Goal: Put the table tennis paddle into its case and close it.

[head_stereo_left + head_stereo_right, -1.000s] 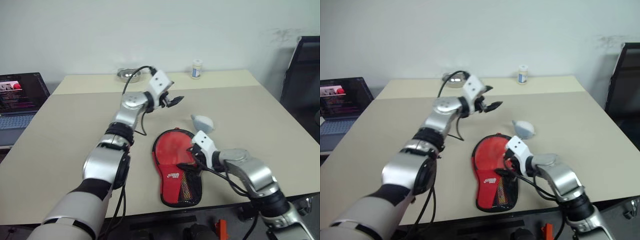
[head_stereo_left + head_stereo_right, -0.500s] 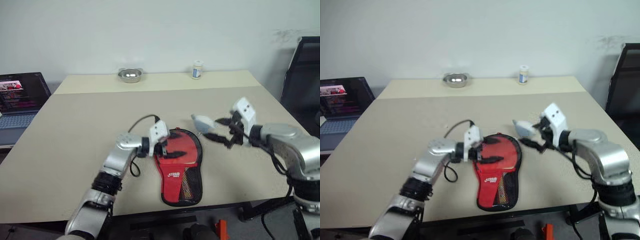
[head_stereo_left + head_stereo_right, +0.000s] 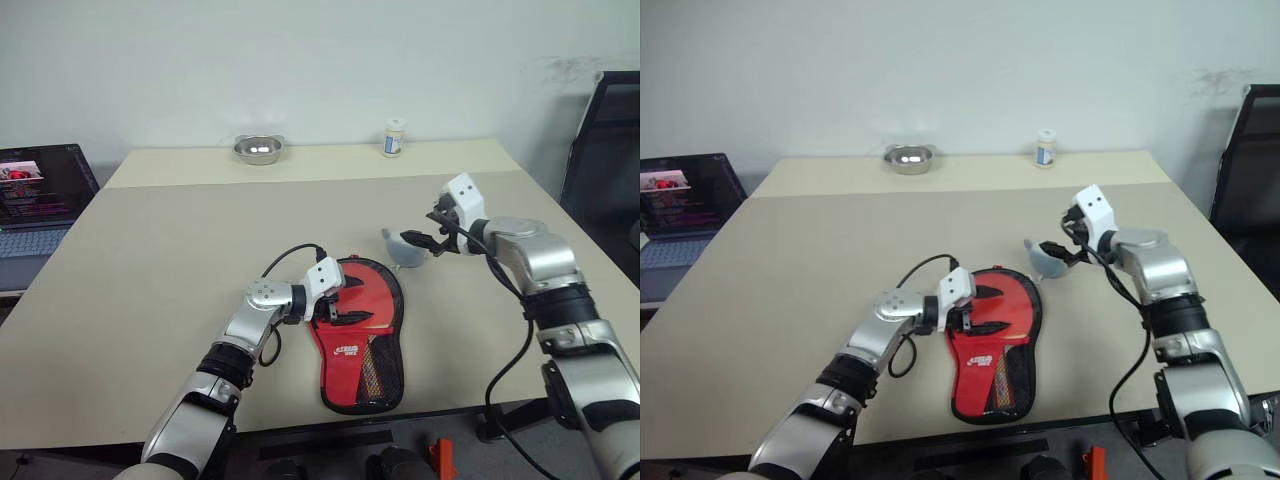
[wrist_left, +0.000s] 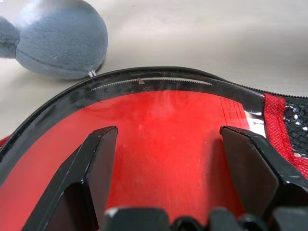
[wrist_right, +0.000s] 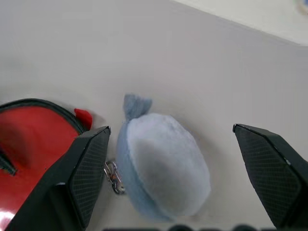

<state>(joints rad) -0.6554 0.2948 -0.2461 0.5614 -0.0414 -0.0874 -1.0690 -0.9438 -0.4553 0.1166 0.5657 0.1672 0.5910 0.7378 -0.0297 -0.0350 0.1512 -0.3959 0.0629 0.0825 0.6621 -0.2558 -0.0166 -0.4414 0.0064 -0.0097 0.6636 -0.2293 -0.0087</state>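
Left eye view: a beige table [image 3: 150, 240] fills the middle of the frame. Low and centre lies the case [image 3: 362, 372], red mesh side up, its round end covered by a clear window with the table tennis paddle [image 3: 372, 298] inside, red face showing. The left gripper [image 3: 346, 302] reaches in from the lower left, its black fingers spread wide over the paddle's red rubber, holding nothing. Right of centre, the right gripper [image 3: 425, 243] hangs with fingers wide apart above a small grey plush toy (a short chain shows at its edge in the right wrist view). The toy sits just beside the case's upper right rim. At the table's far edge stand a metal bowl [image 3: 259, 149] and a small white bottle [image 3: 394, 138]. A laptop [image 3: 40, 205] sits at the left edge.
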